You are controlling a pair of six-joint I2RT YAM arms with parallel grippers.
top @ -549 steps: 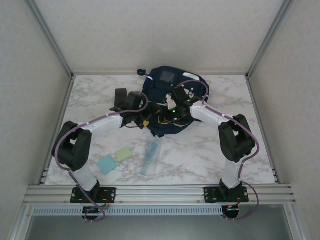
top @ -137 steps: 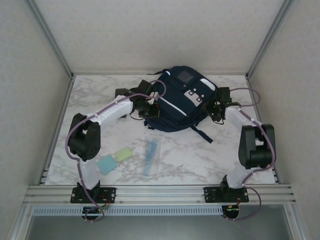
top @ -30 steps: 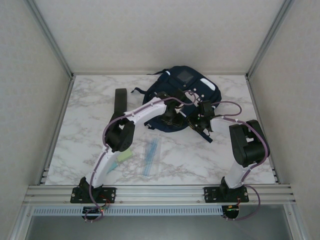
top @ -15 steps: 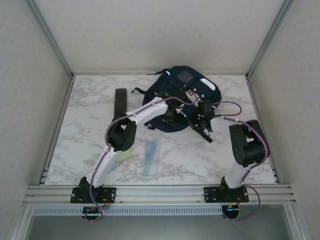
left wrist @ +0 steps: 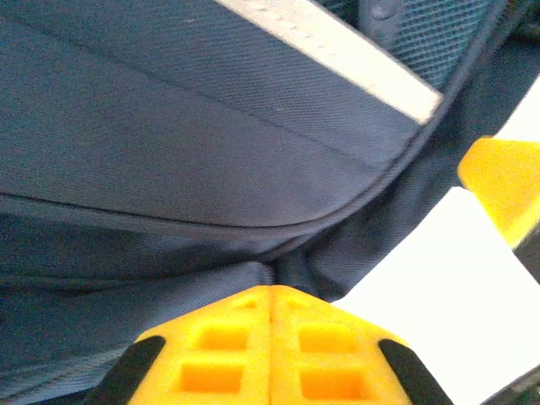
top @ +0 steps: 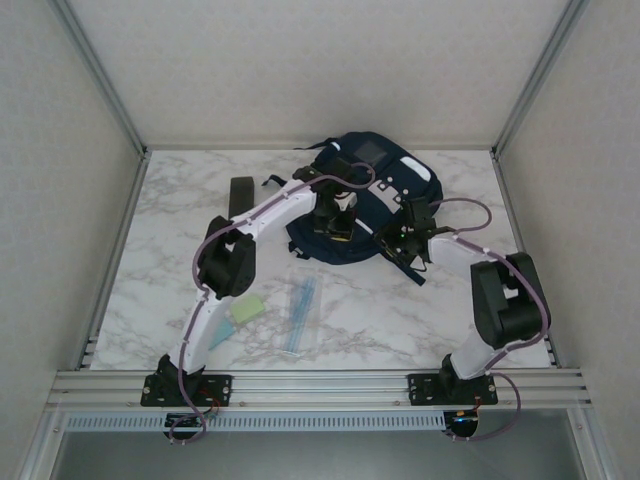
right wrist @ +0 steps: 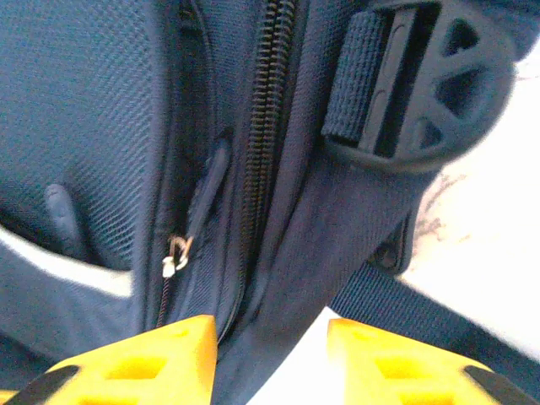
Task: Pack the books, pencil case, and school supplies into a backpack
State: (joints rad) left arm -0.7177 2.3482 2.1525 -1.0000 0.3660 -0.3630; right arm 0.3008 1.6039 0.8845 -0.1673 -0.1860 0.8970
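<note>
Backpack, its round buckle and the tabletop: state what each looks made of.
Backpack: navy woven fabric, matte; fine diagonal weave shows, likely nylon or polyester.
Round buckle: black, smooth, moulded spokes, probably plastic.
Tabletop: white with grey veins, marble look; real stone or printed laminate cannot be told.

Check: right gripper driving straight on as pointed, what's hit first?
Large navy-blue fabric backpack: its zipper seam sits directly ahead of the right gripper, between its open jaws. Looks close, though depth is unclear.
</note>
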